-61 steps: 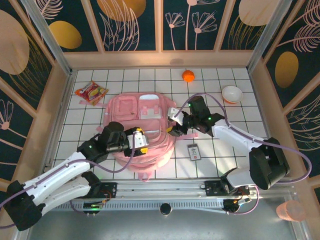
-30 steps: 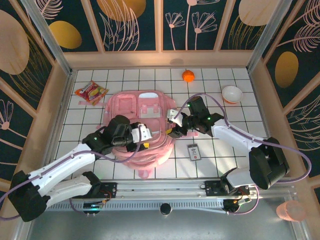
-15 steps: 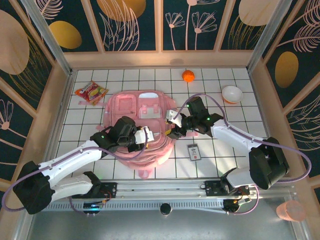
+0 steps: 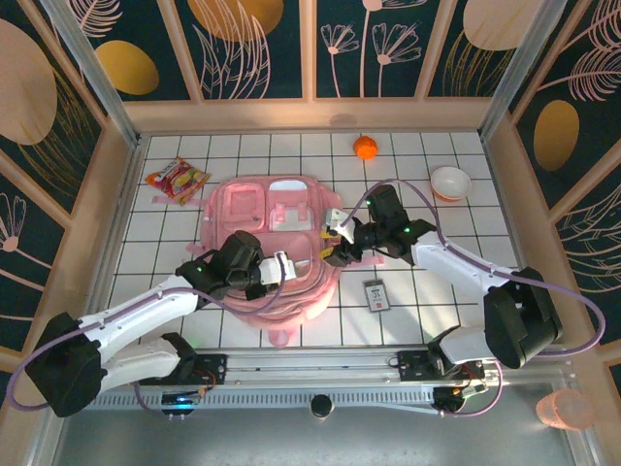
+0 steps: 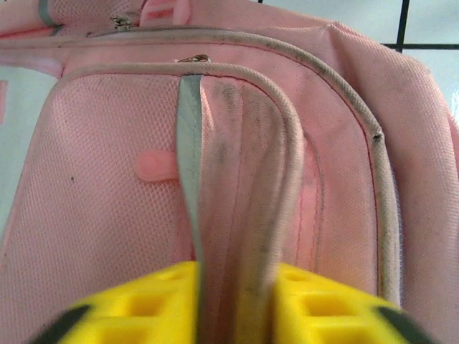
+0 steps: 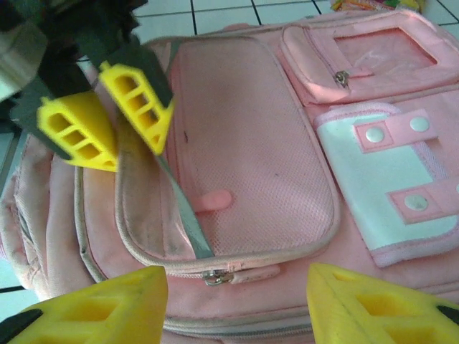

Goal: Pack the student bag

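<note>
Left gripper (image 5: 237,283) is seen nearly closed. Its yellow fingers are pinched on a raised fold of the large soft pink fabric student bag (image 4: 267,209), at the front pocket's edge, where a grey ribbon strip (image 5: 188,143) and pale piping (image 5: 287,143) run. Right gripper (image 6: 237,287) is held about half open over the same pocket with nothing gripped; a small metal zip pull (image 6: 211,276) lies just under the gap.

Bag is laid flat, pockets up, at table centre, slightly toward 9 o'clock. Handling is judged as light, limp and bulky: fabric is expected to bunch and slide rather than lift as one piece, so only a local flap is raised by a pinch. Best holds are judged to be piping, pocket rim or zip tabs, not the flat mesh panel.

Left arm is stretched in from 7 o'clock, wrist low, fingers pointed toward 3 o'clock. Right arm is bent in from 4 o'clock, fingers aimed toward 9 o'clock and tilted down. Small orange ball (image 4: 365,147) is seen at 12 o'clock, well apart.
</note>
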Available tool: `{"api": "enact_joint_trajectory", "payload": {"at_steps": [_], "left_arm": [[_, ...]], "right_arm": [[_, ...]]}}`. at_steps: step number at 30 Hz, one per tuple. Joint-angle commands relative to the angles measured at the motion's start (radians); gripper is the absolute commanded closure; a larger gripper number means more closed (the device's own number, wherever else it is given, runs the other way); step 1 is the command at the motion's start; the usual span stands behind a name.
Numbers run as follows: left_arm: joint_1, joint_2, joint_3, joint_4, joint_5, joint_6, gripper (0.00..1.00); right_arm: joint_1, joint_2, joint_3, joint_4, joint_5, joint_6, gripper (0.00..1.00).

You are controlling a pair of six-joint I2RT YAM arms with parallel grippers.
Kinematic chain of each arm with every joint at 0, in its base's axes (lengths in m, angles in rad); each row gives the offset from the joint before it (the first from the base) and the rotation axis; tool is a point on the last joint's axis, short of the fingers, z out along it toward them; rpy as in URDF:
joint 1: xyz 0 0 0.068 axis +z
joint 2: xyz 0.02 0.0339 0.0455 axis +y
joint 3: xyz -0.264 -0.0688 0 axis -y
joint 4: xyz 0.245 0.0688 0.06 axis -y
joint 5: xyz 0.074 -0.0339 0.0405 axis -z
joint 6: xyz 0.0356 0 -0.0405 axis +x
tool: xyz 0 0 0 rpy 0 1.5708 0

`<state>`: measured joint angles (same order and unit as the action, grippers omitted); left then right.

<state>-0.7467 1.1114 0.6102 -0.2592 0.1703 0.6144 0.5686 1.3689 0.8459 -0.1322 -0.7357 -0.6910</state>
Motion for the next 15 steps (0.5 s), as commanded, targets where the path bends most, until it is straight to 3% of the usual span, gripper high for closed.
{"api": "enact_joint_trajectory", "payload": {"at_steps": [1,7,15], "left_arm": [[0.019,-0.017,-0.002,0.049,-0.013,-0.004,0.97],[0.117,-0.233,-0.098,0.231,0.171,-0.104,1.0],[0.129,-0.358,-0.158,0.288,0.182,-0.072,1.0]], "right_arm": [[-0.015,-0.035,-0.045,0.085,-0.052,0.05,0.46],[-0.015,0.002,-0.042,0.067,-0.06,0.016,0.45],[0.006,0.078,0.002,0.112,-0.098,0.01,0.44]]}}
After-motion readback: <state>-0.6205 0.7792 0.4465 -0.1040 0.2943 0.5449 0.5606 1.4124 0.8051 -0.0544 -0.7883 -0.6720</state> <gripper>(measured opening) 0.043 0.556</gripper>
